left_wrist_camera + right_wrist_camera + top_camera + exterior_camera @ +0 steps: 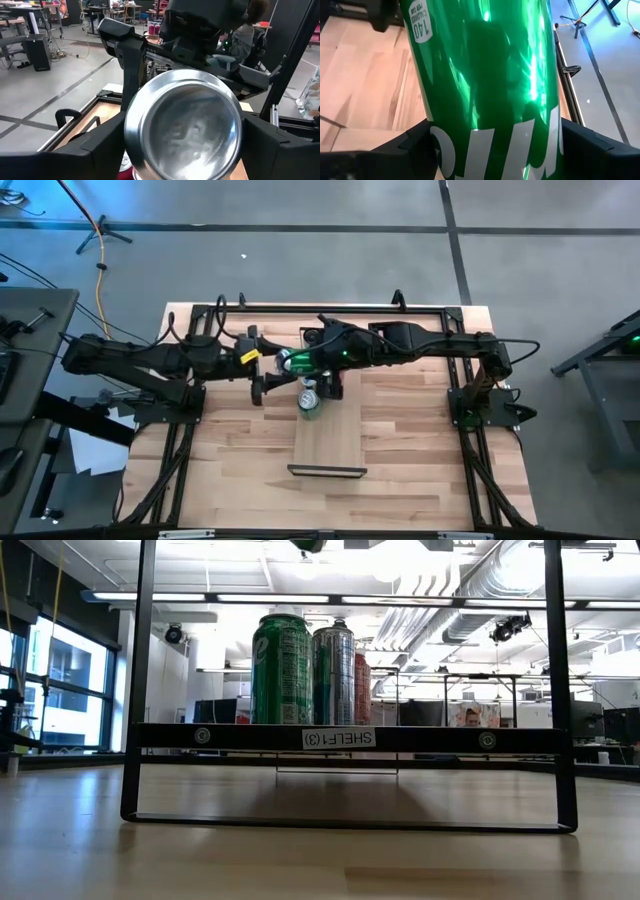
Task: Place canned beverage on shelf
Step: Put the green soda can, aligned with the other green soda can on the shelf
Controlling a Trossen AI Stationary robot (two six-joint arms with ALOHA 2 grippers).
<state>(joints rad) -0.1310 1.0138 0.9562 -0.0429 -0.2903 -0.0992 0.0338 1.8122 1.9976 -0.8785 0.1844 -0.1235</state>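
A green can (291, 361) lies on its side in the air above the shelf's far end, its silver bottom (182, 125) facing the table's left. My left gripper (274, 366) closes around it from the left and my right gripper (303, 362) from the right. In the right wrist view the can's green wall (485, 85) fills the picture. The shelf (328, 435) is a pale board with a dark end frame (345, 738). On it stand a green can (281, 668), a silver can (333, 673) and a red can (362, 688). My left gripper has the can's bottom end (131, 135) between its two fingers (107, 145), which lie against opposite sides of it. It comes level from the table's left, fingers along the can. The can is clear of the shelf. My right gripper pinches the can's side wall (432, 132) between its two fingers (415, 145). It comes from the table's right, slanting down, fingers along the can. The can is lifted clear, lying roughly level.
Both arms meet over the far middle of the butcher-block tabletop (420, 450). The standing cans (309, 398) sit at the shelf's far end, just below the grippers. The shelf's near half is bare board. Dark frame rails (180, 450) run along the table's sides.
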